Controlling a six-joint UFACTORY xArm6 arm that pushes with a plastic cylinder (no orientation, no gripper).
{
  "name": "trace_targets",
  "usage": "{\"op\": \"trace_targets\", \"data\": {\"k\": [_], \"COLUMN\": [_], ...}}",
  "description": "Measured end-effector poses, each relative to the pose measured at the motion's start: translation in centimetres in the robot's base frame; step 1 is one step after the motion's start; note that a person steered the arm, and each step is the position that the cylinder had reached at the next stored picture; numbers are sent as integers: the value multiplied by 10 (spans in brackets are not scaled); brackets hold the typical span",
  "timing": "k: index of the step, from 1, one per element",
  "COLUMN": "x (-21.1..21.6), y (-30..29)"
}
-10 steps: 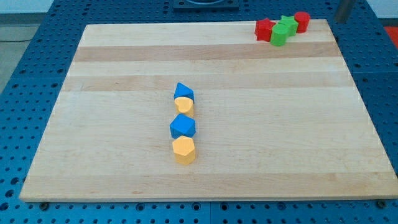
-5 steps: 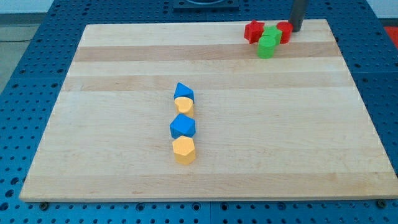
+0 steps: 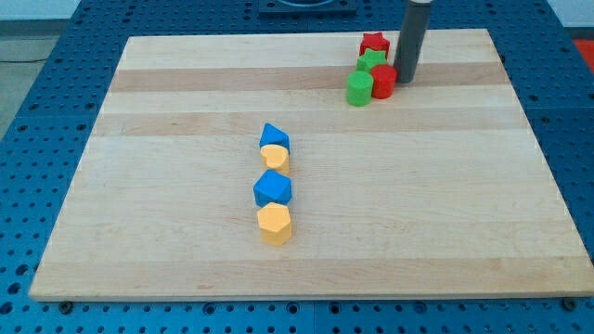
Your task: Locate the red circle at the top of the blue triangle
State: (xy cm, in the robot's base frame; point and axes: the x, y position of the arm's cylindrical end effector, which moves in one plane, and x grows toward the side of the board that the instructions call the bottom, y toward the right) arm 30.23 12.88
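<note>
The red circle [image 3: 383, 82] is a short red cylinder near the view's top right of the wooden board [image 3: 186, 93]. My tip [image 3: 406, 81] touches its right side. The blue triangle [image 3: 274, 137] lies near the board's middle, well to the lower left of the red circle, with a yellow block [image 3: 275, 158] right below it. A green cylinder [image 3: 360, 90] touches the red circle's left side, and a green star-like block [image 3: 372, 62] sits just above it.
A red star-like block [image 3: 375, 44] lies at the top of the cluster. A blue block [image 3: 273, 188] and a yellow hexagon [image 3: 275, 224] continue the column below the blue triangle. A blue perforated table [image 3: 37, 121] surrounds the board.
My tip has come in from the view's top right and moved down and left, pushing the red circle and the green blocks down-left. The red star shifted left. The middle column has not moved.
</note>
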Motion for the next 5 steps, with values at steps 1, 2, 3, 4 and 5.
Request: {"op": "trace_targets", "data": {"k": [1, 2, 3, 4, 5], "x": [16, 43, 62, 71, 69], "y": [-7, -7, -13, -34, -57]}}
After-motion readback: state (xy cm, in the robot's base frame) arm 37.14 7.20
